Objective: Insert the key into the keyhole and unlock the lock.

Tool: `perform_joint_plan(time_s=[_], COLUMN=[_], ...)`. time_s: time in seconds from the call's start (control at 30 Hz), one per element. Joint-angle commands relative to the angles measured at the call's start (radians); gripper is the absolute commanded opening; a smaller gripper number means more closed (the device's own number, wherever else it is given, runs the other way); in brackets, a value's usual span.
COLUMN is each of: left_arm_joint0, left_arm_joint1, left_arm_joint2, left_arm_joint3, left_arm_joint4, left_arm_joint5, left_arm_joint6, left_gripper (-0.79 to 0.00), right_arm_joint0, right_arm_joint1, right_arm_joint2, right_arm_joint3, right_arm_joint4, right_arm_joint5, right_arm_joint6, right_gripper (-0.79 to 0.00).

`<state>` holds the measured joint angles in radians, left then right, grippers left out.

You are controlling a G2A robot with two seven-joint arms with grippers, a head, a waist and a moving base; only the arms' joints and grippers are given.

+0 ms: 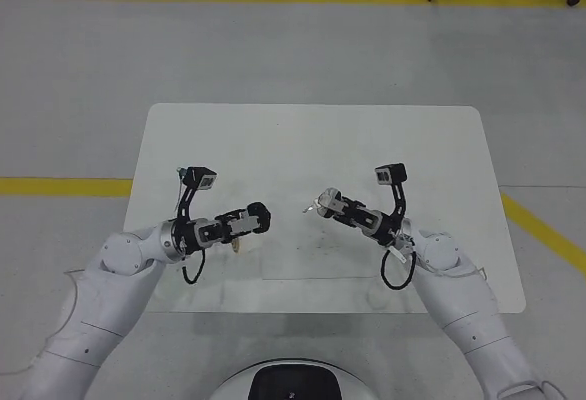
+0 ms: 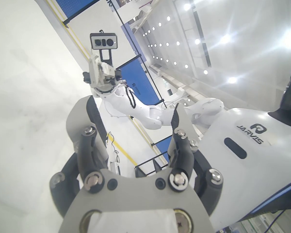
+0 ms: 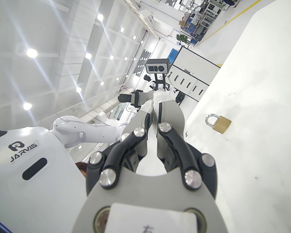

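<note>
Padlock lies flat on the white table with its shackle seated. It sits just under the left arm's wrist and nearer the robot than either claw, and nothing grips it. Past it, the left gripper hovers above the table with its fingers spread wide and empty, pointing across at the other arm. That stance suits a claw waiting to take the key from the other arm. Facing it from a short way off and raised off the surface, the right gripper has its fingers pressed together. What is probably the key, a thin pale sliver, juts from those tips in the top view, though it is too small to be sure. Held so, its blade would aim toward the padlock's side, but key and keyhole are well apart, so insertion looks not yet begun
</note>
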<state>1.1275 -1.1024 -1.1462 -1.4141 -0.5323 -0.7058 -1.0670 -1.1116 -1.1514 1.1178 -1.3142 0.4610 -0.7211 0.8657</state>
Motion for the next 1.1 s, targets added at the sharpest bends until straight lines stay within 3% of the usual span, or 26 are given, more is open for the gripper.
perform_joint_plan(time_s=[0.0,0.17,0.27,0.5,0.67,1.0,1.07], left_arm_joint0=[-0.009,-0.028,-0.036,-0.056,-0.066,-0.076,-0.079], left_arm_joint1=[-0.005,-0.019,-0.022,-0.027,-0.029,-0.035,-0.037], left_arm_joint2=[0.021,0.059,0.067,0.083,0.087,0.108,0.113], left_arm_joint3=[0.007,0.020,0.029,0.054,0.075,0.092,0.093], left_arm_joint4=[0.046,0.113,0.112,0.128,0.125,0.161,0.165], left_arm_joint5=[-0.011,-0.024,-0.027,-0.024,-0.028,-0.022,-0.021], left_arm_joint6=[0.025,0.103,0.112,0.115,0.118,0.138,0.138], left_gripper=[-0.197,-0.166,-0.197,-0.400,-0.489,-0.493,-0.545], right_arm_joint0=[0.004,0.016,0.018,0.029,0.031,0.024,0.021], right_arm_joint1=[-0.003,-0.012,-0.016,-0.024,-0.028,-0.031,-0.031], right_arm_joint2=[-0.009,-0.041,-0.055,-0.072,-0.078,-0.076,-0.075], right_arm_joint3=[-0.008,-0.018,-0.018,-0.008,-0.002,0.000,-0.002], right_arm_joint4=[-0.014,-0.072,-0.094,-0.116,-0.126,-0.149,-0.155], right_arm_joint5=[0.010,0.037,0.043,0.058,0.064,0.059,0.057], right_arm_joint6=[-0.011,-0.049,-0.069,-0.090,-0.102,-0.120,-0.124], right_gripper=[-0.785,-0.785,-0.785,-0.785,-0.785,-0.785,-0.785])
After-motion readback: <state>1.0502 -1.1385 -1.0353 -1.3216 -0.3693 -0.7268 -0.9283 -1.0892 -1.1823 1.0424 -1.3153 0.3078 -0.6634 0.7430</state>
